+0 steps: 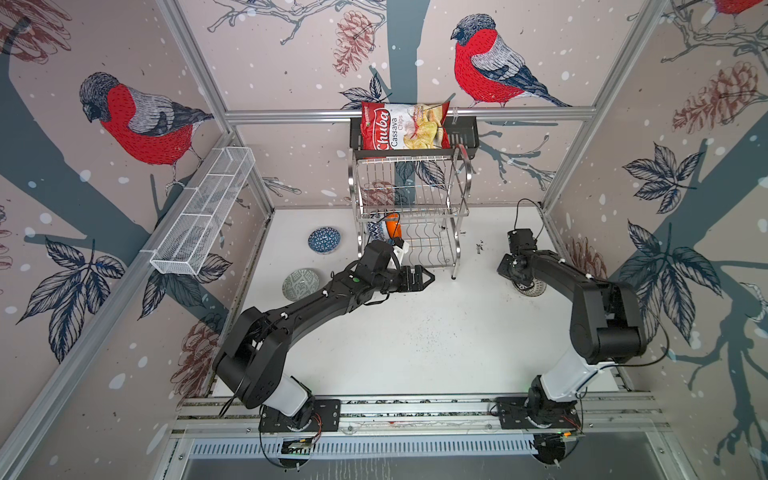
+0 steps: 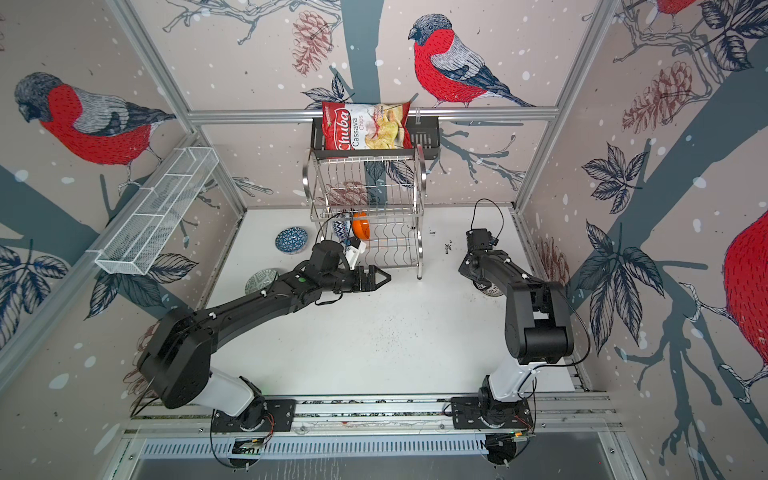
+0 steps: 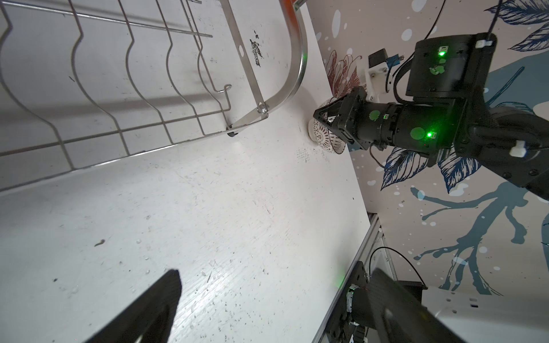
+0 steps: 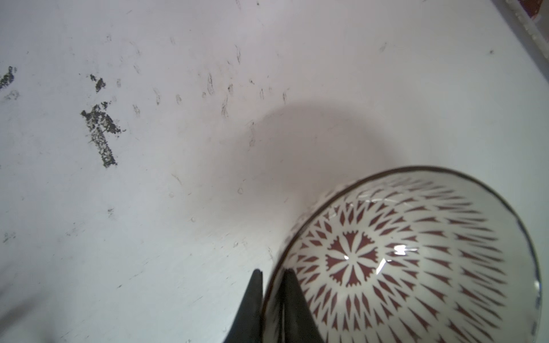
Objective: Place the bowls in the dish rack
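The steel dish rack [image 1: 411, 195] [image 2: 368, 195] stands at the back of the table. A glossy orange bowl [image 1: 392, 226] [image 2: 360, 225] and a blue-and-white bowl [image 1: 375, 229] stand on edge in its lower tier. On the table to its left lie a blue patterned bowl [image 1: 324, 240] [image 2: 291, 240] and a grey-green bowl [image 1: 300, 283] [image 2: 259, 280]. My left gripper [image 1: 428, 277] [image 3: 267, 311] hangs open and empty just in front of the rack. My right gripper [image 4: 273, 271] is shut on the rim of a white bowl with a red pattern [image 4: 416, 258] [image 3: 322, 136] [image 1: 528, 287], by the right wall.
A bag of cassava chips [image 1: 405, 126] sits in a black shelf [image 1: 465, 139] above the rack. A long white mesh basket [image 1: 203, 216] hangs on the left wall. Dark scuff marks [image 4: 101, 133] spot the white table [image 1: 415, 332] near the right gripper.
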Robot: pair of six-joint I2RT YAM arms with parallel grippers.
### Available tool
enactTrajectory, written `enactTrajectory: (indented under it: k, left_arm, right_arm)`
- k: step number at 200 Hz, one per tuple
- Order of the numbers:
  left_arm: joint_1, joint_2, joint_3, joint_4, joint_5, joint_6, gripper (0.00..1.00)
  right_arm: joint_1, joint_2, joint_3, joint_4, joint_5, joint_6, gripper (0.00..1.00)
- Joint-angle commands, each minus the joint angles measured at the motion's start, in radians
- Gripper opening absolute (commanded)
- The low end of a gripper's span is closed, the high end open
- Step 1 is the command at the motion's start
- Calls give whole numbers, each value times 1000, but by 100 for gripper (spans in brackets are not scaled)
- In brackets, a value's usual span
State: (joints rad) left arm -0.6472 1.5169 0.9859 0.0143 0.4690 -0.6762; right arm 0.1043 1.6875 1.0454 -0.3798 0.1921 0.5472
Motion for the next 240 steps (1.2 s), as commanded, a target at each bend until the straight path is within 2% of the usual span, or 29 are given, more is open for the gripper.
enactTrajectory:
  k: [1,60,74,112,179,240]
  left_arm:
    - [7,-7,5,-4,10,23,98]
    - [78,-77,-37,-10,26,30,98]
    - [99,-95,-50,-17,29,30,98]
    - [134,-141,-89,-15,32,30,98]
    - [173,-201,-138,-8,25,16,98]
    - [233,-224,-184,23,52,1,98]
  right_arm:
    - [11,-26,-14,-16,-89,46,11]
    - [71,-129,-71,29,-200,110,7]
    - [99,-152,-88,47,-204,127,1]
    - [195,-202,-124,100,-210,165,1]
    - [280,-297,-180,175,-280,229,0]
    - [415,-450,-310,373,-240,259,0]
